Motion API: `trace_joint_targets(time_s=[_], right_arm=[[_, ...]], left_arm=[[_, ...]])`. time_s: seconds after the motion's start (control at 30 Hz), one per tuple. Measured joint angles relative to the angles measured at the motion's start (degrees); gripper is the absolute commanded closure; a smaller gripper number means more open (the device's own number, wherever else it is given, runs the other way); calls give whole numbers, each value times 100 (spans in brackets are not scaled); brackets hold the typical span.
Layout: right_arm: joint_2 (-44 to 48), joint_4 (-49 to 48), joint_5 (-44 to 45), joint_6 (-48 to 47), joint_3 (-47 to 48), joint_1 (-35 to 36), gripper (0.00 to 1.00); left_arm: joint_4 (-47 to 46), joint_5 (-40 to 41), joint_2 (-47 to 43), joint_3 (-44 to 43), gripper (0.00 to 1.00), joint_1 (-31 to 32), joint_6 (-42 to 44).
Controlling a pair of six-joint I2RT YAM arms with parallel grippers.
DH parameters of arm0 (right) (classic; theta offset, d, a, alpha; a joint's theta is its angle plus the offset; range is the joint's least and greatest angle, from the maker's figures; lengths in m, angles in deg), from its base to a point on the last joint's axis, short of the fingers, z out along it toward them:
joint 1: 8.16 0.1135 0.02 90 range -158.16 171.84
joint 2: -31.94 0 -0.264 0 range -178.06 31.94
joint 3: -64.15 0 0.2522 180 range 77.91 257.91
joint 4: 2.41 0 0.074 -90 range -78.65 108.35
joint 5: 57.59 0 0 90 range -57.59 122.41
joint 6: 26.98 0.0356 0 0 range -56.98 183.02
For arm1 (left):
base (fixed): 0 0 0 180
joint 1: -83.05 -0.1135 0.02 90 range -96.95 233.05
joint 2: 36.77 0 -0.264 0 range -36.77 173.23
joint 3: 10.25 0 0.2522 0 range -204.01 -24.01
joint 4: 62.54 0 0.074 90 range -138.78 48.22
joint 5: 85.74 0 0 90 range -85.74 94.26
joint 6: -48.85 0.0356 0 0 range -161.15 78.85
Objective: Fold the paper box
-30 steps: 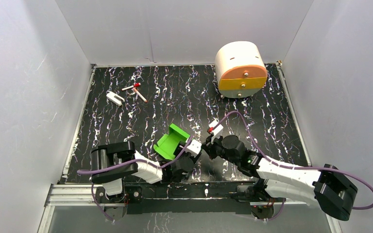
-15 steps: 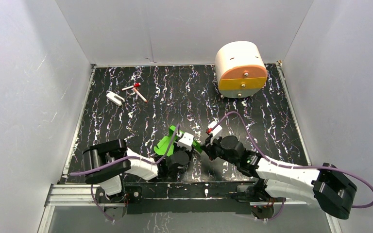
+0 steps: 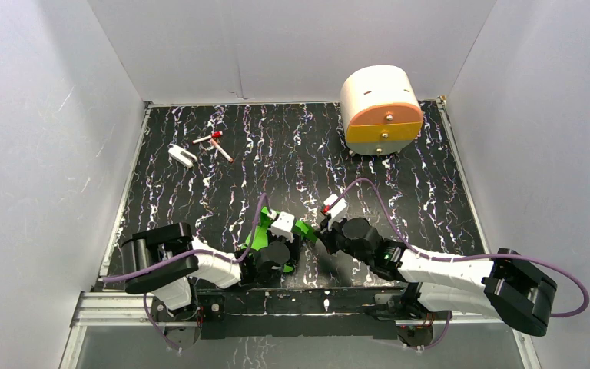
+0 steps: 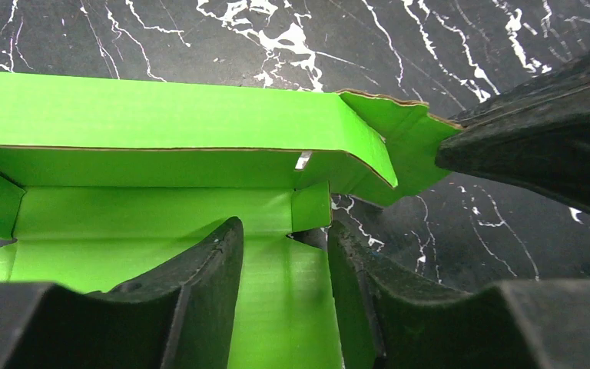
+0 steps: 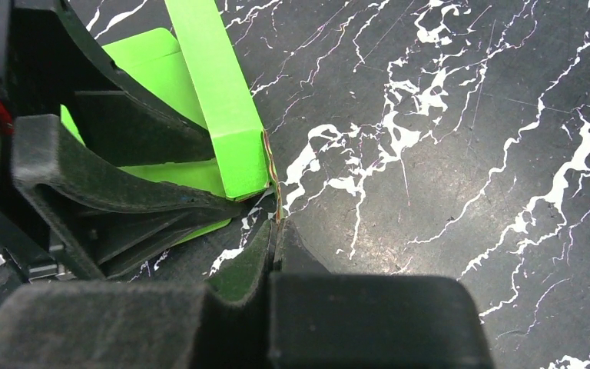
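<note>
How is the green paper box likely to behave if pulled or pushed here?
The paper box is probably light and floppy: thin card, raw edges showing, panels bent at creases. It likely slides easily on the smooth table. The flap pinched by the right tool may tear if tugged.

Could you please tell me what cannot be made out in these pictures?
- Top view: the left arm covers most of the paper box; its fold state is unreadable.
- Top view: the white and red items far left are too small to identify.
- Left wrist view: frame edges cut off the box's left end and most of the right pincer.
- Right wrist view: that pincer's fingers hide where they pinch the box.
</note>
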Motion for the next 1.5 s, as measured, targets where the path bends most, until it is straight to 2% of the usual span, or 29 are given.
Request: trace_joint_targets(time_s=[0.33, 0.57, 0.8, 1.0, 1.17, 1.4, 1.5], right_arm=[[-151, -177, 319, -42, 4, 164, 97], [-332, -289, 426, -63, 79, 238, 97], [-431, -299, 483, -114, 142, 308, 96], [-481, -339, 492, -138, 153, 334, 96], [-553, -411, 487, -140, 177, 334, 95], [-684, -444, 450, -144, 267, 334, 91], [-702, -417, 422, -146, 297, 339, 84]], left_arm=[[-195, -186, -868, 417, 37, 0, -289], [-282, -258, -1266, 415, 34, -28, -470], [-74, -79, -1165, 201, 45, -168, -595], [37, 26, -1147, 177, 60, -323, -592], [66, 24, -1060, 118, 66, -345, -433], [52, 20, -953, 92, 89, -345, -223], [46, 13, -953, 92, 99, -345, -146]])
